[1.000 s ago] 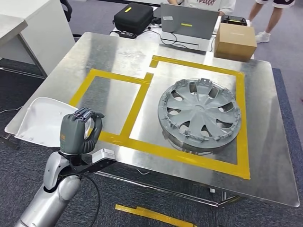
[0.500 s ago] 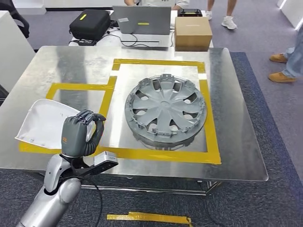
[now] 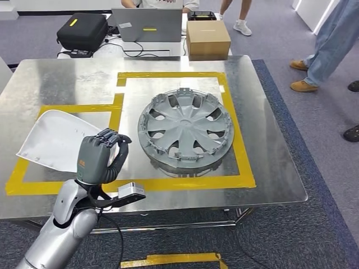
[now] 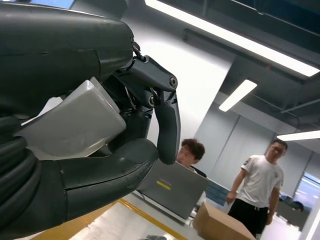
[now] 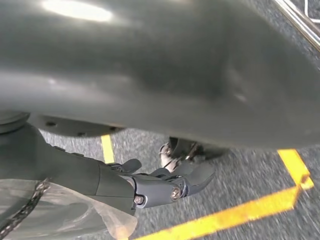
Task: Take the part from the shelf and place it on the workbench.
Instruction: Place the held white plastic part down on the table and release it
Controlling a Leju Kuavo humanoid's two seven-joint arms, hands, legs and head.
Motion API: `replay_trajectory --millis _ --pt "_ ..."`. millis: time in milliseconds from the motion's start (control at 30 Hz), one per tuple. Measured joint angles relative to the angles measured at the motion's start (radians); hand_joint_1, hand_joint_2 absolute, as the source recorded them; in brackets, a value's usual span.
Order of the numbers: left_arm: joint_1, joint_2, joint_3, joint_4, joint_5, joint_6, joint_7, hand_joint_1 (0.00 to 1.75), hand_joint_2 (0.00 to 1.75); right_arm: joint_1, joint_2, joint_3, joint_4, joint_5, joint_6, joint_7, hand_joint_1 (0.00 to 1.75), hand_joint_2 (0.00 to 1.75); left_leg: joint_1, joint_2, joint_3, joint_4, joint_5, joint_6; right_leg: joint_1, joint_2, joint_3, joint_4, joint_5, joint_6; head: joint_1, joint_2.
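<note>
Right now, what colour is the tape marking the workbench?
Yellow tape, outlining two boxes on the workbench; clearest in the head view.

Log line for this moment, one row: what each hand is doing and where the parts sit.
left hand: grips white part over workbench, left taped box | right hand: holds nothing, over floor | hubcap: flat in right taped box

The whole view swings across the table as the camera turns, bringing a person's legs into sight at the right, while the left robot hand carries the white part further over the taped surface.
</note>
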Motion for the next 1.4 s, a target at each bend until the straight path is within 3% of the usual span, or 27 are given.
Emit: replay_trajectory --millis 67,100,167,233,267,400,467,533,567,600,633,700,767,867,933,1033,1067,1100,1133,1233,1300,1400 --pt "-0.012 0.001 -0.012 0.013 -0.021 -0.001 0.000 1.75 1.75 -0.001 0.000 0.001 0.000 0.003 0.011 0.003 0.00 0.00 -0.002 0.010 0.000 0.000 -0.001 0.001 -0.002 -0.008 -0.050 0.102 -0.029 0.003 0.000 0.000" --pt "-0.023 0.001 -0.021 0.022 -0.033 -0.001 0.000 1.75 1.75 -0.001 0.000 0.003 0.000 0.005 0.016 0.003 0.00 0.00 -0.002 0.014 0.000 0.000 -0.001 0.001 -0.002 -0.008 -0.049 0.100 -0.016 0.003 0.000 0.000" --pt "-0.054 -0.001 -0.041 0.042 -0.057 -0.001 0.000 1.75 1.75 -0.001 0.000 0.005 0.000 0.010 0.025 0.002 0.00 0.00 -0.003 0.016 0.002 0.000 -0.002 0.000 -0.002 -0.012 0.017 -0.023 0.048 -0.002 0.000 0.000" --pt "-0.091 -0.003 -0.061 0.061 -0.078 0.004 -0.001 1.75 1.75 -0.005 0.000 0.007 0.000 0.017 0.036 0.002 0.00 0.00 -0.007 0.017 0.001 0.003 -0.003 -0.007 0.001 -0.018 0.089 -0.153 0.087 -0.009 0.000 0.000" --pt "-0.109 -0.004 -0.071 0.072 -0.086 0.008 -0.004 1.75 1.75 -0.007 0.001 0.009 0.000 0.020 0.042 0.002 0.00 0.00 -0.009 0.018 0.001 0.003 -0.003 -0.012 0.003 -0.019 0.106 -0.182 0.090 -0.013 -0.001 0.000" --pt "-0.181 -0.010 -0.107 0.129 -0.091 0.016 -0.018 1.75 1.75 -0.010 0.002 0.018 0.003 0.023 0.054 0.004 0.00 0.00 -0.007 0.019 -0.003 0.014 -0.015 -0.033 0.001 -0.015 0.112 -0.195 0.095 -0.032 -0.003 0.000" --pt "-0.221 -0.017 -0.120 0.166 -0.088 0.012 -0.021 1.75 1.75 -0.011 0.003 0.021 0.004 0.019 0.057 0.005 0.00 0.00 -0.006 0.018 -0.040 0.100 -0.067 -0.043 -0.002 -0.014 0.114 -0.199 0.098 -0.041 -0.005 0.000" --pt "-0.253 -0.026 -0.131 0.211 -0.093 0.009 -0.021 1.75 1.75 -0.012 0.004 0.022 0.005 0.016 0.060 0.005 0.00 0.00 -0.006 0.017 -0.102 0.239 -0.127 -0.047 -0.001 -0.012 0.114 -0.198 0.097 -0.044 -0.006 0.000" --pt "-0.264 -0.030 -0.136 0.231 -0.095 0.009 -0.020 1.75 1.75 -0.011 0.004 0.022 0.005 0.015 0.061 0.006 0.00 0.00 -0.005 0.017 -0.123 0.284 -0.137 -0.048 -0.001 -0.010 0.114 -0.198 0.097 -0.045 -0.006 0.000" --pt "-0.273 -0.033 -0.140 0.249 -0.096 0.009 -0.020 1.75 1.75 -0.011 0.004 0.022 0.005 0.015 0.061 0.006 0.00 0.00 -0.005 0.017 -0.127 0.289 -0.125 -0.047 -0.001 -0.007 0.115 -0.197 0.097 -0.045 -0.006 0.000" --pt "-0.282 -0.037 -0.144 0.263 -0.097 0.010 -0.019 1.75 1.75 -0.010 0.004 0.022 0.005 0.015 0.062 0.006 0.00 0.00 -0.005 0.017 -0.111 0.253 -0.093 -0.046 -0.001 -0.004 0.116 -0.197 0.097 -0.044 -0.006 0.000" --pt "-0.303 -0.042 -0.150 0.287 -0.104 0.015 -0.015 1.75 1.75 -0.011 0.005 0.022 0.005 0.016 0.062 0.011 0.00 0.00 -0.006 0.014 -0.050 0.113 -0.018 -0.039 0.000 0.001 0.117 -0.194 0.095 -0.041 -0.006 0.000" --pt "-0.330 -0.050 -0.157 0.319 -0.121 0.020 -0.004 1.75 1.75 -0.012 0.006 0.023 0.006 0.020 0.062 0.022 0.00 0.00 -0.009 0.011 -0.013 0.019 0.009 -0.031 0.003 0.003 0.111 -0.190 0.095 -0.034 -0.005 0.000" --pt "-0.374 -0.061 -0.166 0.388 -0.147 0.039 0.015 1.75 1.75 -0.011 0.007 0.025 0.007 0.033 0.064 0.034 0.00 0.00 -0.010 0.010 -0.012 0.002 0.008 -0.018 0.002 0.002 0.101 -0.190 0.097 -0.020 -0.005 0.000" --pt "-0.412 -0.066 -0.169 0.442 -0.152 0.060 0.018 1.75 1.75 -0.012 0.008 0.031 0.007 0.045 0.069 0.033 0.00 0.00 -0.006 0.011 -0.010 -0.004 0.014 -0.006 0.002 -0.001 0.082 -0.155 0.074 -0.011 -0.001 0.000" --pt "-0.464 -0.065 -0.170 0.527 -0.154 0.085 -0.002 1.75 1.75 -0.016 0.008 0.045 0.008 0.062 0.077 0.023 0.00 0.00 -0.005 0.015 -0.010 -0.006 0.016 0.001 -0.002 -0.006 -0.009 0.031 -0.008 -0.001 0.005 0.000" --pt "-0.476 -0.060 -0.170 0.555 -0.158 0.094 -0.019 1.75 1.75 -0.017 0.008 0.050 0.008 0.066 0.079 0.020 0.00 0.00 -0.005 0.016 -0.010 -0.006 0.016 0.001 -0.003 -0.007 -0.037 0.085 -0.023 0.001 0.005 0.000" --pt "-0.486 -0.054 -0.170 0.586 -0.163 0.103 -0.042 1.75 1.75 -0.018 0.008 0.055 0.008 0.069 0.081 0.018 0.00 0.00 -0.005 0.017 -0.010 -0.005 0.016 0.001 -0.003 -0.007 -0.049 0.104 -0.019 0.001 0.005 0.000" --pt "-0.497 -0.047 -0.170 0.615 -0.167 0.110 -0.069 1.75 1.75 -0.020 0.008 0.059 0.009 0.071 0.082 0.018 0.00 0.00 -0.005 0.018 -0.009 -0.005 0.016 0.001 -0.003 -0.008 -0.041 0.083 0.003 0.000 0.005 0.000" --pt "-0.529 -0.023 -0.168 0.689 -0.166 0.124 -0.131 1.75 1.75 -0.031 0.008 0.071 0.009 0.074 0.083 0.018 0.00 0.00 -0.007 0.017 -0.008 -0.003 0.012 -0.007 -0.004 -0.014 0.057 -0.119 0.094 -0.006 0.005 0.000" --pt "-0.547 -0.008 -0.165 0.726 -0.162 0.128 -0.145 1.75 1.75 -0.038 0.010 0.077 0.009 0.075 0.083 0.019 0.00 0.00 -0.011 0.017 -0.011 -0.001 0.013 -0.018 -0.002 -0.016 0.091 -0.182 0.103 -0.013 0.004 0.000" --pt "-0.562 0.009 -0.164 0.767 -0.169 0.130 -0.148 1.75 1.75 -0.040 0.010 0.081 0.010 0.076 0.083 0.019 0.00 0.00 -0.011 0.017 -0.014 0.001 0.009 -0.033 -0.002 -0.014 0.095 -0.186 0.104 -0.029 0.002 0.000"
